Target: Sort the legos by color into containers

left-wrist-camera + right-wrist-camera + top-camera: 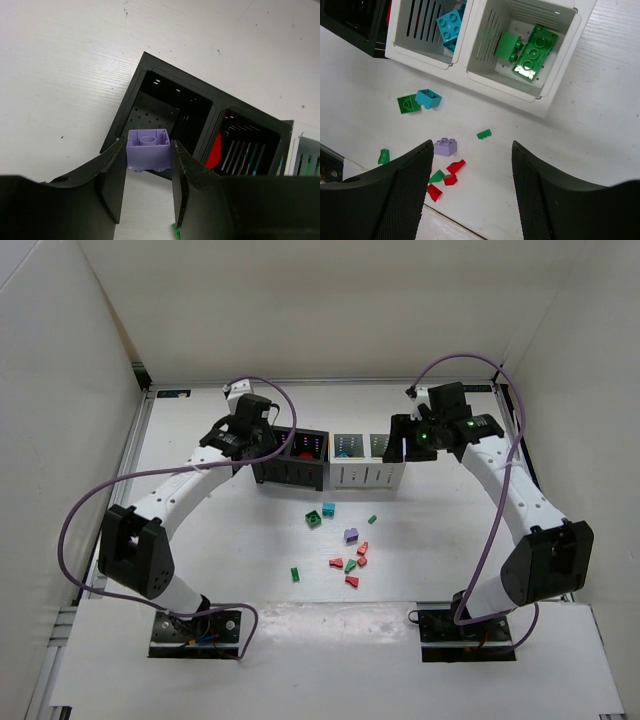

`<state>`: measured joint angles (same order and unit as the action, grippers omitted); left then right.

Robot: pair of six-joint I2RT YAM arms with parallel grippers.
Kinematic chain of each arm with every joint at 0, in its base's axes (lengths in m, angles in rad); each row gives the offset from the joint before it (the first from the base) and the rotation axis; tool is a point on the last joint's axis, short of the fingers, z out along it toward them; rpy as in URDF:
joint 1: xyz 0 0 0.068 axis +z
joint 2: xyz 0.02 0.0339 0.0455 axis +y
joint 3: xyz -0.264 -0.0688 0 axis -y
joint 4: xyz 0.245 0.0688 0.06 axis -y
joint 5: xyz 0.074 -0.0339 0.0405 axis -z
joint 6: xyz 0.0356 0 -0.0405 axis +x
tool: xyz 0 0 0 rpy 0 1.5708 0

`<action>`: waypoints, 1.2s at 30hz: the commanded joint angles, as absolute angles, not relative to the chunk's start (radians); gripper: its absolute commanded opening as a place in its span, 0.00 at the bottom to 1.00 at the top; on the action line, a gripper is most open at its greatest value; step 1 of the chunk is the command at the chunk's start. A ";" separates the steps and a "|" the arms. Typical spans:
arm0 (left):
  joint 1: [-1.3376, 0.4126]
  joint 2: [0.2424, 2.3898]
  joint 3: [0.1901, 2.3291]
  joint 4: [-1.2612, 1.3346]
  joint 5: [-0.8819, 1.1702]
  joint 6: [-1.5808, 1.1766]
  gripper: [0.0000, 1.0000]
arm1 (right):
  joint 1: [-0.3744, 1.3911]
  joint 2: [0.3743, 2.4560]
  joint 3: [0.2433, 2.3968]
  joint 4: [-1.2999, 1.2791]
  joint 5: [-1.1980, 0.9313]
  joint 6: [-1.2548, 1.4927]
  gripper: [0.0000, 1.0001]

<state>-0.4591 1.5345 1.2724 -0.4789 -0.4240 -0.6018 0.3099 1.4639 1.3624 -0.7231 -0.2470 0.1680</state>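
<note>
One purple lego [148, 150] clamped in left gripper [148, 146]; right gripper [472, 146] spread wide.

Your left tool [268, 448] hangs at the left end of the row, over the black bins [292, 476], while your right tool [402, 440] hovers at the far end of the white bins [365, 476]. The left tool's jaws hold a purple brick; the right tool's jaws are open and empty. Loose legos [350, 552] lie scattered on the bench [200, 540] in front of the row. A green brick [314, 520] touches a teal brick [328, 509], and a purple brick [351, 535] sits just below them. A small green piece [372, 519] lies to the right, above a red-and-green cluster [352, 565]. A lone green piece [295, 573] lies apart on the left.
</note>
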 commanded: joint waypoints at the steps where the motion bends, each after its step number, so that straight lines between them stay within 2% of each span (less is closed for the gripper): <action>1: -0.453 1.526 1.327 -0.463 -0.399 -0.580 0.43 | 0.296 1.434 1.367 -0.689 -0.270 0.158 0.67; 2: -0.451 1.525 1.328 -0.463 -0.394 -0.578 0.47 | 0.296 1.434 1.364 -0.692 -0.271 0.163 0.67; 3: -0.453 1.528 1.327 -0.456 -0.388 -0.578 0.57 | 0.296 1.433 1.364 -0.692 -0.272 0.161 0.67; 6: -0.449 1.523 1.330 -0.472 -0.394 -0.574 0.74 | 0.298 1.430 1.362 -0.696 -0.270 0.161 0.67; 11: -0.401 1.480 1.282 -0.442 -0.364 -0.589 0.86 | 0.299 1.424 1.359 -0.692 -0.268 0.160 0.67; 14: -0.358 1.457 1.237 -0.445 -0.347 -0.639 0.84 | 0.308 1.422 1.358 -0.692 -0.267 0.161 0.67; 20: -0.272 1.437 1.193 -0.446 -0.357 -0.673 0.63 | 0.311 1.422 1.356 -0.690 -0.265 0.158 0.67; 25: -0.247 1.537 1.241 -0.489 -0.309 -0.699 0.53 | 0.310 1.422 1.355 -0.692 -0.267 0.158 0.67; 36: -0.247 1.591 1.192 -0.477 -0.262 -0.759 0.49 | 0.301 1.394 1.344 -0.692 -0.261 0.163 0.67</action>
<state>-0.2478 1.6253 1.2007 -0.4931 -0.2913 -0.7372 0.3073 1.4315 1.3479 -0.7216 -0.2573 0.1677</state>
